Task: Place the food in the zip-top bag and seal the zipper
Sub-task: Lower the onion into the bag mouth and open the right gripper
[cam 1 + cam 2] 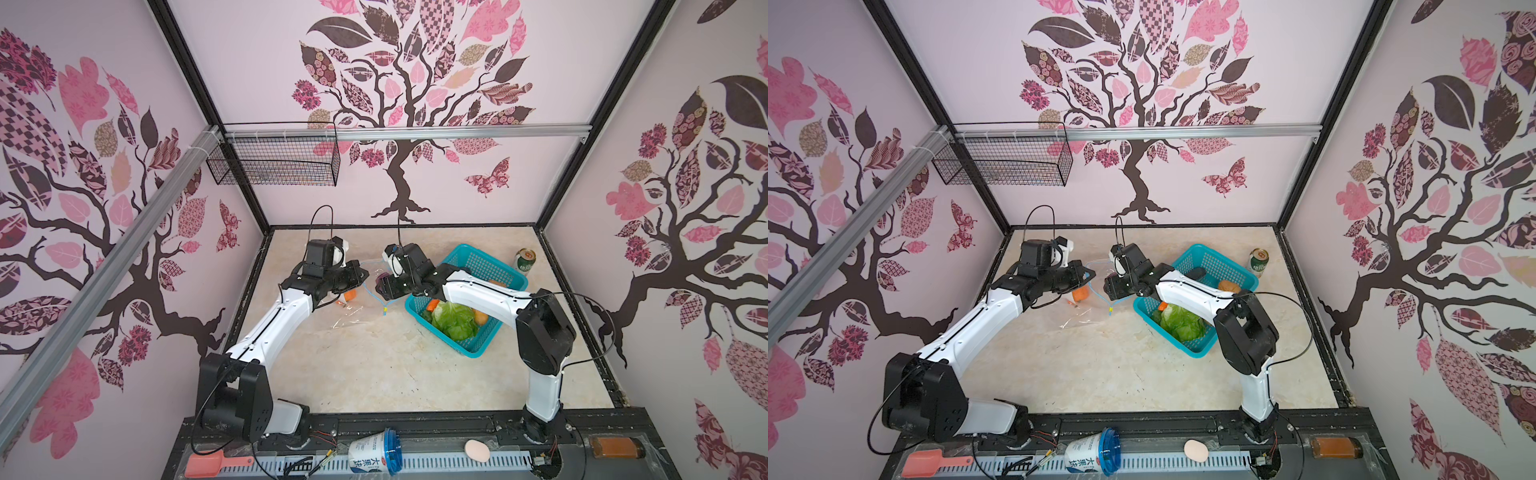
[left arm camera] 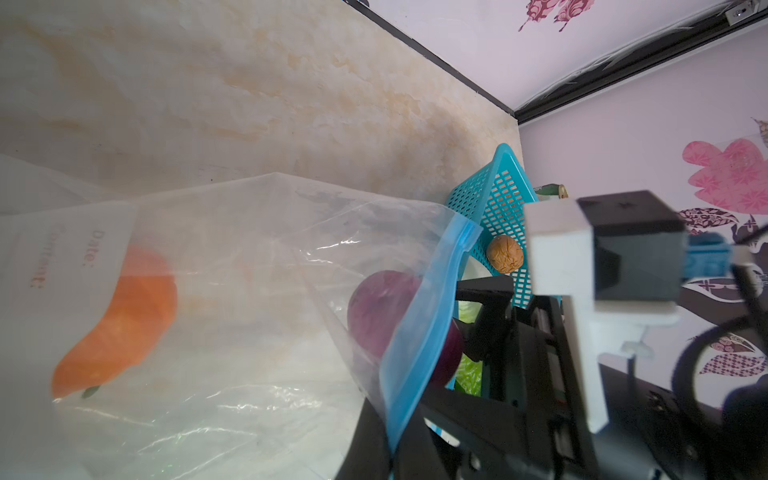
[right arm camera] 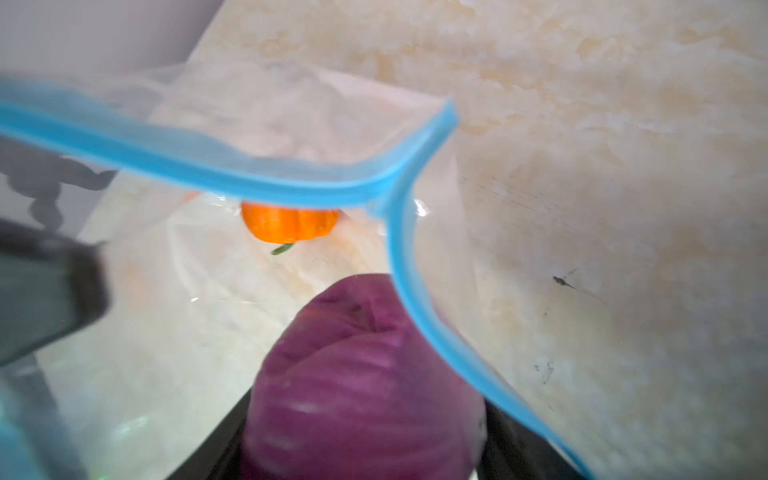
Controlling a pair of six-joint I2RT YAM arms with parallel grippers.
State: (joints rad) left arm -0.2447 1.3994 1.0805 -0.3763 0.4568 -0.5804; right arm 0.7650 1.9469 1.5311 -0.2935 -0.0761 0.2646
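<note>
Two arms meet just below centre in both top views. The left gripper [image 1: 362, 275] has its jaws pinched on the raised mouth edge of the zip-top bag [image 2: 232, 291]. The right gripper [image 1: 384, 291] jaws clasp the purple onion [image 3: 361, 374] at the open zipper [image 3: 232, 170]. One small orange pumpkin [image 3: 289, 226] lies inside the bag on the desk [image 1: 365, 365]. The cabbage [image 1: 455, 320] sits in the teal basket [image 1: 478, 262], right of centre.

The clear crinkly plastic zip-top bag [image 2: 249, 232] has a white write-on panel [image 2: 62, 224] printed with the words "Date:" and "Content:" in faded reddish letters. In both top views, the white yoghurt cup with a blue lid [image 1: 368, 455] [image 1: 1086, 454] lies on its side on the front rail and bears the blue Chinese characters 大果粒. The green drink can [image 1: 525, 261] [image 1: 1259, 261] on the surface has white lettering too small to read.
</note>
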